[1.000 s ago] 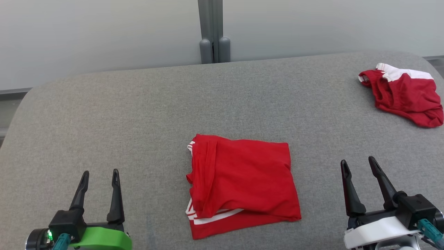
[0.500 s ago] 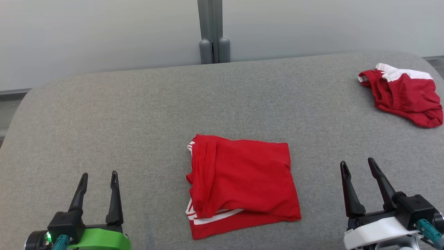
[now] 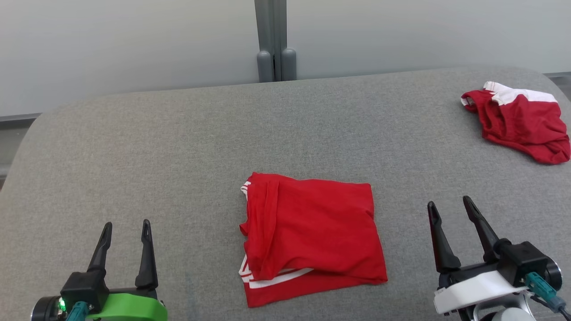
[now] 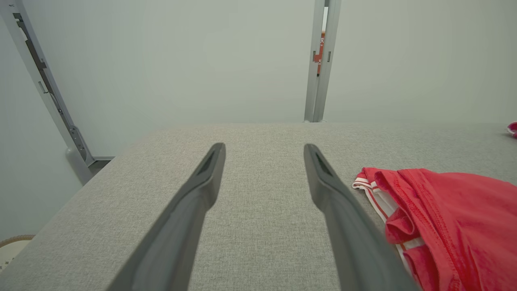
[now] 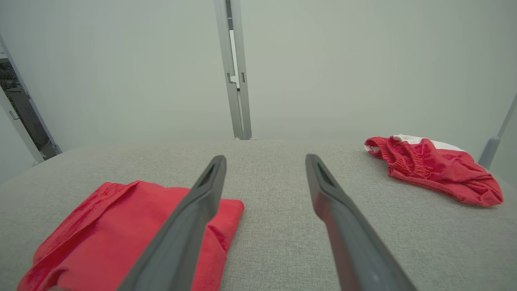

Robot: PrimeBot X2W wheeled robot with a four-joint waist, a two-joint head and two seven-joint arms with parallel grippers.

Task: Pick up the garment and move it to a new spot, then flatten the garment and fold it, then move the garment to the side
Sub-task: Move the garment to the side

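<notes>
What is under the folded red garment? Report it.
The folded red garment lies on the grey cushion; its own white-striped lower layer peeks out at the near edge. Anything else beneath is covered.

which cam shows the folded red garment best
The head view: the folded red garment lies whole there. The left wrist view cuts it off at the frame edge; in the right wrist view a claw finger covers part.
</notes>
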